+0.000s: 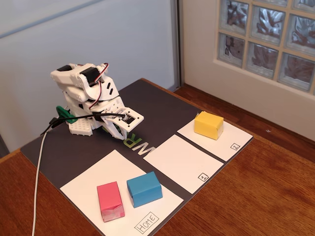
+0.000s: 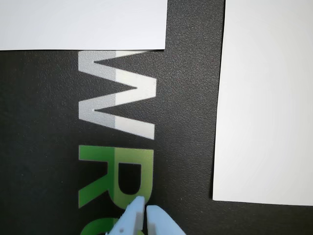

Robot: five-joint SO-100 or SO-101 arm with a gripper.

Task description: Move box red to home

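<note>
Pinkish box red (image 1: 110,201) flat on home (image 1: 93,174)

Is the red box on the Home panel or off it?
On it. The red box lies wholly on the Home panel, beside the blue box, in the fixed view.

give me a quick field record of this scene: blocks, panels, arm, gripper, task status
red box: lies on the home panel, near its front edge in the fixed view
home panel: largest white sheet, labelled HOME at its corner
blue block: also on the home panel, beside the red box
yellow block: on panel 2
panel 1: nothing on it
arm: folded low at the back of the dark mat
gripper: tips together over the mat lettering in the wrist view, holding nothing
task status: red box already rests on home
</note>
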